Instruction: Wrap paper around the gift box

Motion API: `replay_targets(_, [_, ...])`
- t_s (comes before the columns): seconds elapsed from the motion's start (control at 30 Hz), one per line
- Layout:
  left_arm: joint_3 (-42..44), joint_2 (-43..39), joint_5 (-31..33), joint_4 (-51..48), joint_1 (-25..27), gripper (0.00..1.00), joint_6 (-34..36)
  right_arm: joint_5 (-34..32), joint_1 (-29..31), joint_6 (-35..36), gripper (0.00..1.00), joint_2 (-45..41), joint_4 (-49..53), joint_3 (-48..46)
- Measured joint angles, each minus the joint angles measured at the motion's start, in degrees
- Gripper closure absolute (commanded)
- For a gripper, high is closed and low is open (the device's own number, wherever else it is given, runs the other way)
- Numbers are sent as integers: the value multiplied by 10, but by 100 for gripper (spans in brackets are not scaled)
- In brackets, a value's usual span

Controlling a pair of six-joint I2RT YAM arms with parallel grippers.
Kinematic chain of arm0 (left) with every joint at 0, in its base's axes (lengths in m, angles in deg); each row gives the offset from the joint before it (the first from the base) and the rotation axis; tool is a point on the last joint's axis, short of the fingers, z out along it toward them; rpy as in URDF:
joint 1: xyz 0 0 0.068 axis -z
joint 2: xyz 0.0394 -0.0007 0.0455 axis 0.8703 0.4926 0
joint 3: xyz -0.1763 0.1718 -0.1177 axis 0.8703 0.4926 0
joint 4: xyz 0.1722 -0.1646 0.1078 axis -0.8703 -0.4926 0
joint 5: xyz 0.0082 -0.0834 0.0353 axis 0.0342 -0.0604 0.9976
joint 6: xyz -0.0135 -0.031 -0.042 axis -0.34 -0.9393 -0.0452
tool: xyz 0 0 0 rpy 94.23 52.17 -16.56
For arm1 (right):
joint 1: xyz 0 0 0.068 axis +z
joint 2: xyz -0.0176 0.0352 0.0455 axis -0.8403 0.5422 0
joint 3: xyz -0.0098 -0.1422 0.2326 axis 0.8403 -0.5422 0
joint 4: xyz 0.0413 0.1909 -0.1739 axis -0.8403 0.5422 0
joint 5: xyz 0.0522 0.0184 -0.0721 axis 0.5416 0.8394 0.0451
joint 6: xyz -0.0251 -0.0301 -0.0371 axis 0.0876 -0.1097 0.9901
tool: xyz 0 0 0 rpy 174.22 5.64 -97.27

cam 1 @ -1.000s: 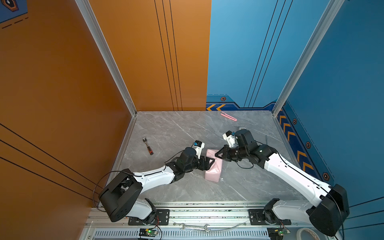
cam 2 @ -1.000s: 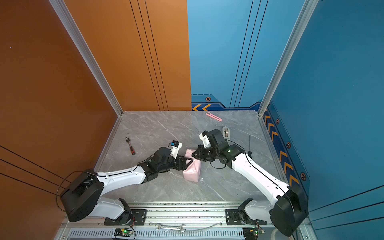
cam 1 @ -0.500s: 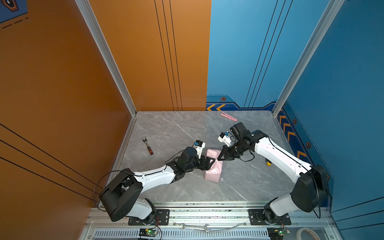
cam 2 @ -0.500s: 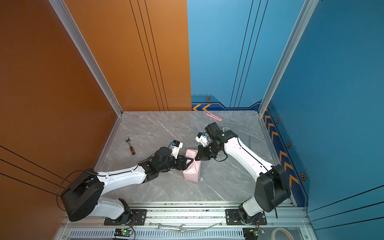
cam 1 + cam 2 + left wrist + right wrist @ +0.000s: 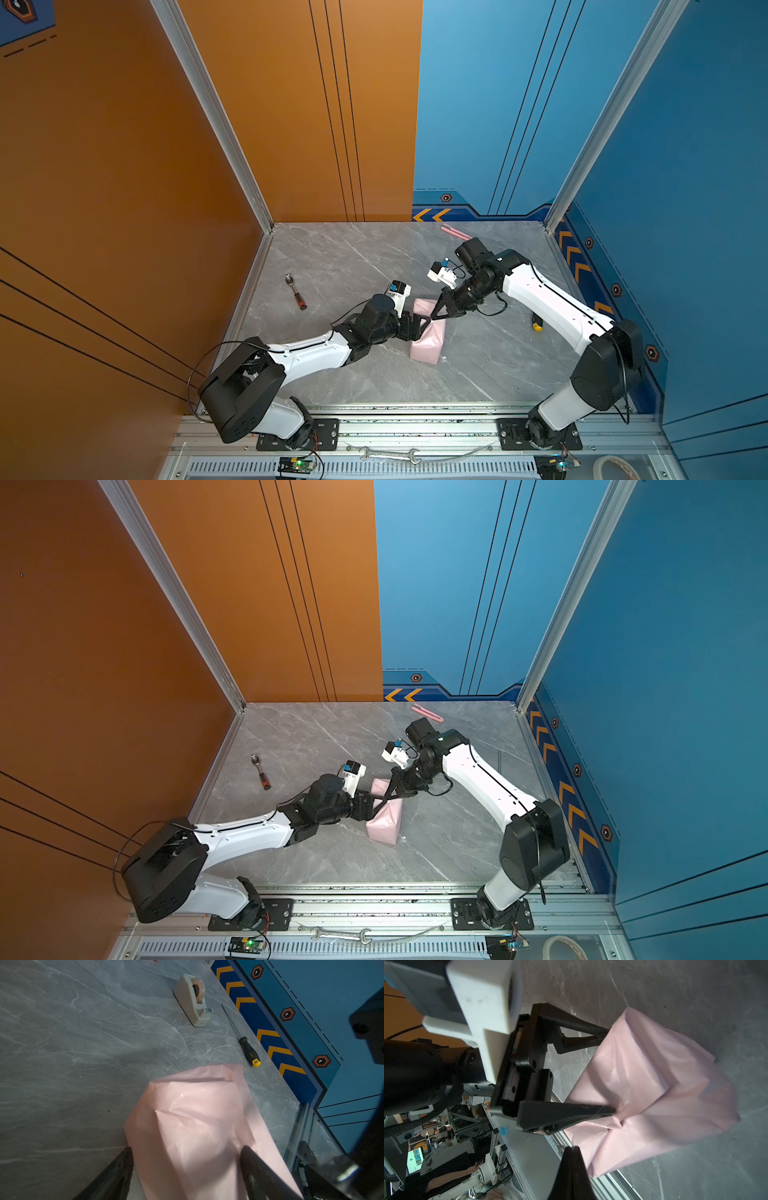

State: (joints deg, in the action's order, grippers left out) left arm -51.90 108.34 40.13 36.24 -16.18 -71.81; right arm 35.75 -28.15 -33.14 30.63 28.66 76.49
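The gift box is hidden inside the paper point(image 5: 428, 343), which is folded round it as a creased pale pink parcel on the grey table, seen in both top views point(image 5: 384, 827). My left gripper point(image 5: 423, 322) is open wide at the parcel's left side. In the right wrist view one of its fingers point(image 5: 591, 1110) lies on a fold of the paper point(image 5: 654, 1088) and the other touches the parcel's edge. My right gripper point(image 5: 435, 317) is shut, its tips point(image 5: 573, 1148) above the parcel, with nothing between them. The left wrist view shows paper point(image 5: 197, 1105) between the open left gripper point(image 5: 187, 1148).
A beige tape dispenser point(image 5: 193, 999) and a black screwdriver with a yellow end point(image 5: 248, 1051) lie to the right near the blue wall. A red-handled tool point(image 5: 296, 291) lies at the left. A pink cutter point(image 5: 457, 232) lies at the back. A wrench point(image 5: 388, 455) rests on the front rail.
The right arm has changed pose: its elbow has swung back and up, while its shut gripper has stayed by the parcel. The left arm and the parcel have not moved.
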Motion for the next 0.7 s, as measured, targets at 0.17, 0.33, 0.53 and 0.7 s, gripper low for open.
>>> replay_targets(0.17, [0, -1, 2, -2, 0, 19, 0, 2, -3, 14, 100, 32, 16, 3])
replay_targets(0.33, [0, -1, 2, -2, 0, 19, 0, 2, -12, 17, 100, 45, 37, 3])
replay_targets(0.53, [0, -3, 4, -5, 0, 19, 0, 0, -22, 17, 100, 61, 58, 3])
replay_targets(0.7, [0, -5, 10, -8, 2, 19, 0, 3, -28, 15, 100, 79, 70, 7])
